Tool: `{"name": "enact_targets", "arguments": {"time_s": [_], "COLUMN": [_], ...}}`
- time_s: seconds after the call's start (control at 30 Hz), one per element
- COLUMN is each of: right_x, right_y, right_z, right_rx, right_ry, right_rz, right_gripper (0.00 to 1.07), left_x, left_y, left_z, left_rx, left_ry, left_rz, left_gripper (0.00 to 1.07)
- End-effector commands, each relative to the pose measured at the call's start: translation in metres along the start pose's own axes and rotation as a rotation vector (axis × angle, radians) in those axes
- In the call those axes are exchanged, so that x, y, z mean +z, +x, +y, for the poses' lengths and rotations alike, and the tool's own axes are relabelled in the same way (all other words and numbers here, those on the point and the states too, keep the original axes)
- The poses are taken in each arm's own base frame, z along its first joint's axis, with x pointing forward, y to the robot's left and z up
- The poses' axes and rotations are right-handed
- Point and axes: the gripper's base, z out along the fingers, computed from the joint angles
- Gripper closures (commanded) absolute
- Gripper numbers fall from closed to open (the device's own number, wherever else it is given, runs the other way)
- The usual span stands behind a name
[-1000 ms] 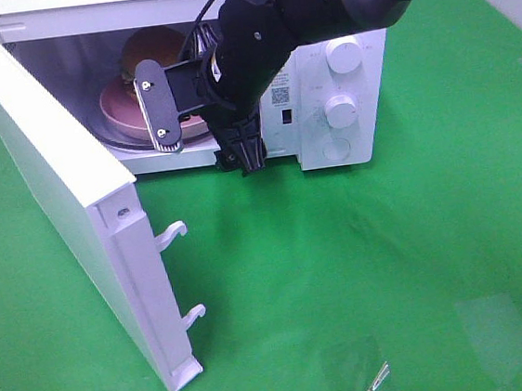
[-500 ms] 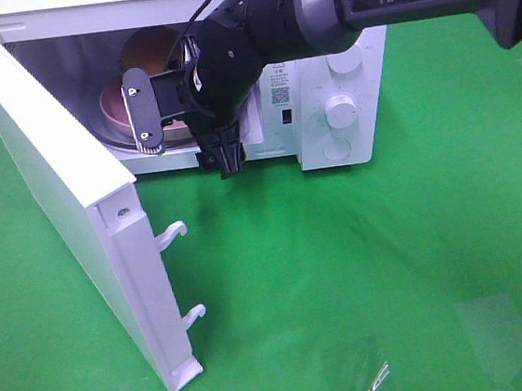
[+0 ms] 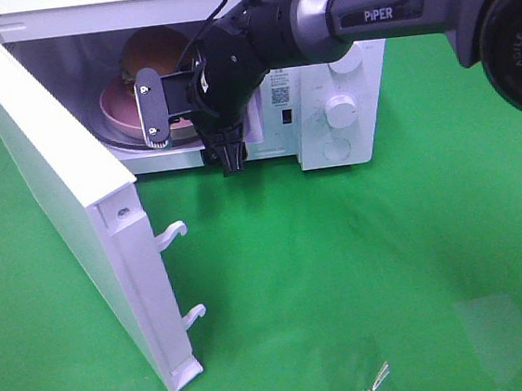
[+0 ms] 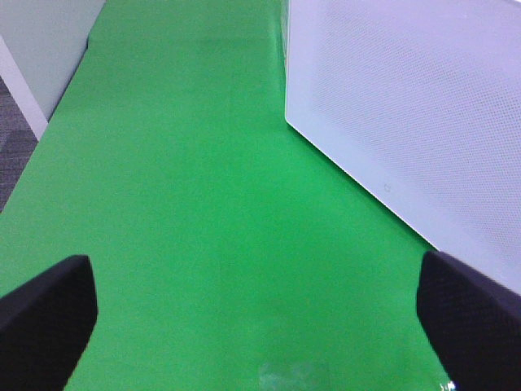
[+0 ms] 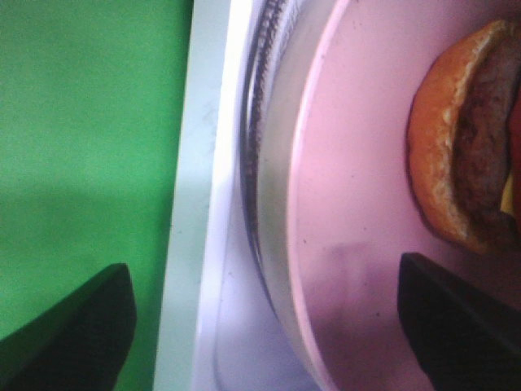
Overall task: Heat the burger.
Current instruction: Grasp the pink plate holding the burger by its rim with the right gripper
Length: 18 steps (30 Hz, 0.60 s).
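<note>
The burger [image 3: 154,50] sits on a pink plate [image 3: 119,106] inside the open white microwave [image 3: 331,146]. In the right wrist view the burger [image 5: 464,138] lies on the plate [image 5: 366,204], close up. My right gripper [image 3: 189,133] is open at the oven's mouth, turned on its side, with one finger in front of the plate's near rim and the other lower, at the oven's front edge. Its fingertips stand wide apart in the right wrist view [image 5: 260,326] and hold nothing. My left gripper [image 4: 260,326] is open and empty over the green cloth, and is out of the exterior high view.
The microwave door [image 3: 54,180] swings out to the left, with two latch hooks [image 3: 173,233] on its edge. Its outer face [image 4: 407,122] is beside my left gripper. A glass turntable [image 5: 273,163] lies under the plate. Two knobs [image 3: 340,110] are on the right panel. Green cloth [image 3: 390,266] covers the table.
My right arm has reached further in, and its gripper has moved a little left and back toward the microwave's mouth, closer to the plate. The burger, plate and door have not moved.
</note>
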Motion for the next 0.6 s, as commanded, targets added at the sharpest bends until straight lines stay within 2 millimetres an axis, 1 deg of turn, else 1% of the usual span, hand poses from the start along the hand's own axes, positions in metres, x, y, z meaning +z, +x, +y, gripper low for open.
{"name": "enact_targets", "arguments": {"time_s": [0.03,0.1,0.13,0.17,0.2,0.23,0.3,0.33,0.37,0.4,0.43,0.47,0.5,0.53,0.57,0.6], "right_x": [0.003,0.003,0.009,0.009,0.013,0.013,0.014,0.014,0.014,0.014,0.014,0.014,0.014,0.014,0.014,0.014], "right_y": [0.004,0.003,0.003,0.003,0.003,0.003,0.002,0.002,0.002,0.002,0.002,0.002,0.002,0.002,0.001,0.001], "right_z": [-0.005,-0.006,-0.004,-0.004,-0.001,-0.001,0.0,0.0,0.0,0.0,0.0,0.0,0.0,0.0,0.0,0.0], "right_rx": [0.022,0.023,0.027,0.027,0.042,0.042,0.053,0.053,0.052,0.052,0.052,0.052,0.054,0.054,0.073,0.073], "right_ry": [0.022,0.03,0.03,0.03,0.019,0.019,0.015,0.015,0.017,0.017,0.015,0.015,0.014,0.014,0.012,0.012], "right_rz": [-0.008,-0.012,-0.013,-0.013,-0.016,-0.016,-0.02,-0.02,-0.023,-0.023,-0.022,-0.022,-0.021,-0.021,-0.027,-0.028], "right_gripper": [0.25,0.25,0.28,0.28,0.32,0.32,0.38,0.38,0.42,0.42,0.51,0.51,0.6,0.6,0.72,0.8], "left_x": [-0.002,-0.002,-0.002,-0.002,-0.002,-0.002,-0.002,-0.002,-0.002,-0.002,-0.002,-0.002,-0.002,-0.002,-0.002,-0.002], "left_y": [0.002,0.002,0.002,0.002,0.002,0.002,0.002,0.002,0.002,0.002,0.002,0.002,0.002,0.002,0.002,0.002], "left_z": [0.0,0.0,0.0,0.0,0.0,0.0,0.0,0.0,0.0,0.0,0.0,0.0,0.0,0.0,0.0,0.0], "left_rx": [-0.006,-0.007,-0.007,-0.007,-0.007,-0.007,-0.007,-0.007,-0.007,-0.007,-0.007,-0.007,-0.007,-0.007,-0.007,-0.007], "left_ry": [-0.007,-0.007,-0.007,-0.007,-0.007,-0.007,-0.007,-0.007,-0.007,-0.007,-0.007,-0.007,-0.007,-0.007,-0.007,-0.007], "left_rz": [-0.014,-0.014,-0.014,-0.014,-0.014,-0.014,-0.014,-0.014,-0.014,-0.014,-0.014,-0.014,-0.014,-0.014,-0.014,-0.014], "left_gripper": [0.07,0.07,0.07,0.07,0.07,0.07,0.07,0.07,0.07,0.07,0.07,0.07,0.07,0.07,0.07,0.07]}}
